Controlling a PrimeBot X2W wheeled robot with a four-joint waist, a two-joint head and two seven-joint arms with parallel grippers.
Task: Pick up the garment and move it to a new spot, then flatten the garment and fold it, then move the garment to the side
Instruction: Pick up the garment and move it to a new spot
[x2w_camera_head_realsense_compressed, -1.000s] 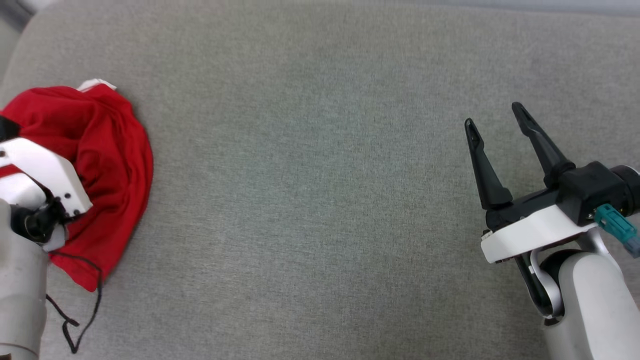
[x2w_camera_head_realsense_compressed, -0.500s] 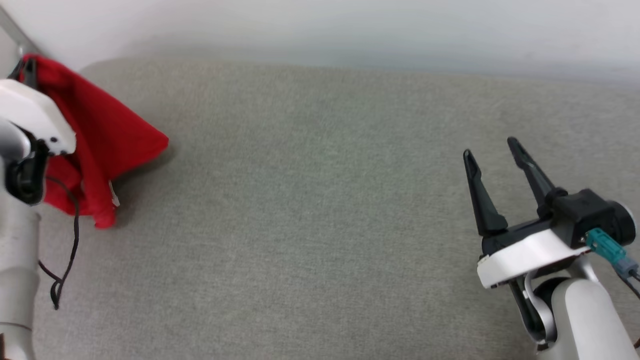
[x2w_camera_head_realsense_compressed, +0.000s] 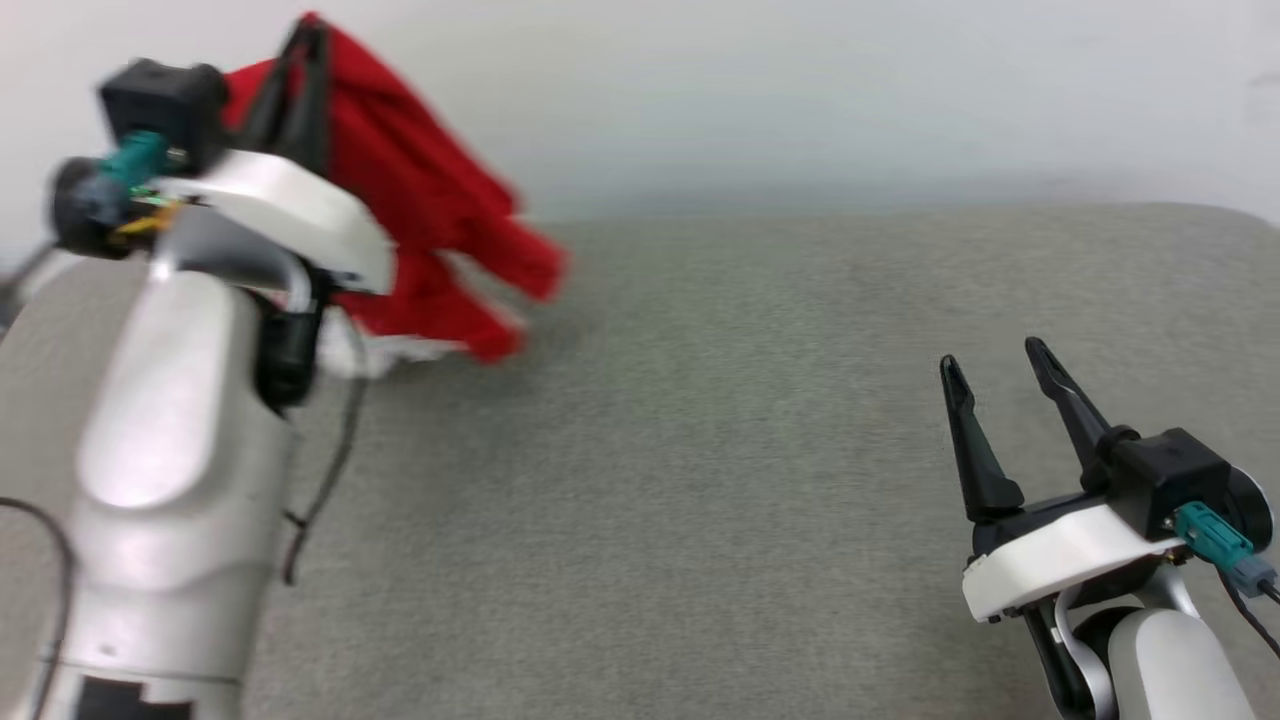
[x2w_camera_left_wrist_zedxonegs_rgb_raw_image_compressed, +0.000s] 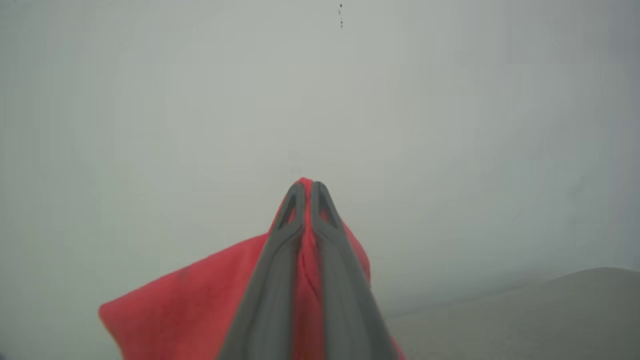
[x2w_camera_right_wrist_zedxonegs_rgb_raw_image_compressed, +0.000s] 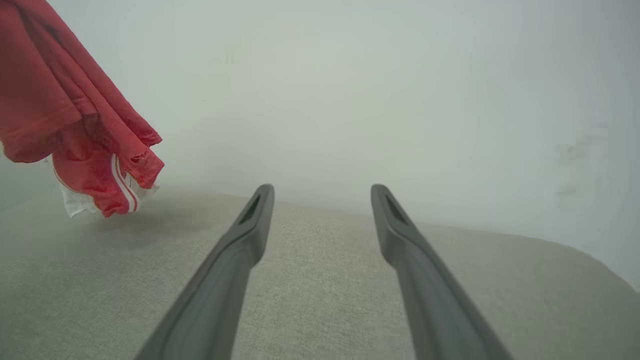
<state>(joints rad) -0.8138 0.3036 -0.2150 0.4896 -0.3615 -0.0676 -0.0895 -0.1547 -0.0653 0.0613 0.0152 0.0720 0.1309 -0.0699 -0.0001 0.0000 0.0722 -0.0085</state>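
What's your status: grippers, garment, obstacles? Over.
Left gripper shut on garment, which hangs over the grey surface. Right gripper open, holding nothing. Nothing in the way.

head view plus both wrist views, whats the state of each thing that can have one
red garment: bunched and not folded, hanging from the left claw, blurred in the head view; cannot tell if its hem touches the surface
left claw: shut on the red garment, raised
right claw: open, holding nothing, raised over the surface
grey fabric surface: bare under the right claw
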